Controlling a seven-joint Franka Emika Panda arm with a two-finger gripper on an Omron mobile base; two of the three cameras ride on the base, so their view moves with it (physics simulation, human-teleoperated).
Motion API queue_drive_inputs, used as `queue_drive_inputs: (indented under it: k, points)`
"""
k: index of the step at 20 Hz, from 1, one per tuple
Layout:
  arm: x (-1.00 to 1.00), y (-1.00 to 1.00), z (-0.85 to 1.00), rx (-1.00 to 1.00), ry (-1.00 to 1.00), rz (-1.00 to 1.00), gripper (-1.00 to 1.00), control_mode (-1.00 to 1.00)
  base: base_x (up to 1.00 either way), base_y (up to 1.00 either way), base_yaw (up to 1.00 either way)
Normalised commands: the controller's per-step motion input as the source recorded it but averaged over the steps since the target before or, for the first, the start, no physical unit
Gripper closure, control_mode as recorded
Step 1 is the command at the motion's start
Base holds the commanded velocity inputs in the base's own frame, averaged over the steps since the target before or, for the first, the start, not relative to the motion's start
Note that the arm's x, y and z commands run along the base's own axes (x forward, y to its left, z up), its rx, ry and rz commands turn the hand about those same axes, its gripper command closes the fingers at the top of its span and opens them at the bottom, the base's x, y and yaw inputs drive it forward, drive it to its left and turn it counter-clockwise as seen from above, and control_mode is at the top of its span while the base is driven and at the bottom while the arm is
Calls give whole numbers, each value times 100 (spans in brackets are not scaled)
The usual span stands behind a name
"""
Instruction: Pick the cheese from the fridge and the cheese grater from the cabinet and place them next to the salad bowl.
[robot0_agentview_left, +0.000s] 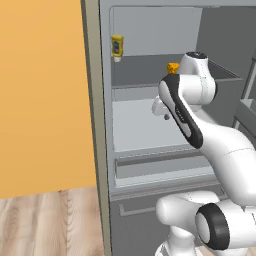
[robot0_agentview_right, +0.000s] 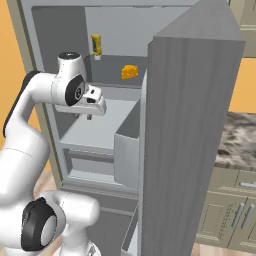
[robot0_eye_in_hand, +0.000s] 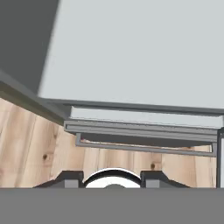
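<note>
The fridge (robot0_agentview_right: 190, 125) stands open, its door swung out toward the right. The cheese (robot0_agentview_right: 130, 72) sits on the upper shelf, nearer the front edge and toward the right end. A yellow bottle (robot0_agentview_right: 96, 45) stands at the back left corner of that shelf, well apart from the cheese. The gripper (robot0_agentview_right: 89, 116) hangs over the wide bare shelf (robot0_eye_in_hand: 140, 52) below, near its front edge. Its fingers are open with nothing between them. The wood floor (robot0_eye_in_hand: 26, 144) shows under the fridge's front edge.
</note>
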Motion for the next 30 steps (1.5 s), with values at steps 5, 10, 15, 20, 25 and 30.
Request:
queue_drive_inputs:
  k: [5, 10, 15, 20, 25, 30]
  points:
    - [2, -5, 0, 0, -23, 0, -100, -100, 0, 0, 0]
    - [0, -11, 28, 0, -26, 0, -100, -100, 0, 0, 0]
    - [0, -18, 48, 0, -15, -11, -100, -100, 0, 0, 0]
    - [1, -14, 63, 0, -10, -21, -100, -100, 0, 0, 0]
    - [10, -23, 42, 0, -2, -23, -100, -100, 0, 0, 0]
    - [14, -30, 24, 3, -6, -8, -100, -100, 0, 0, 0]
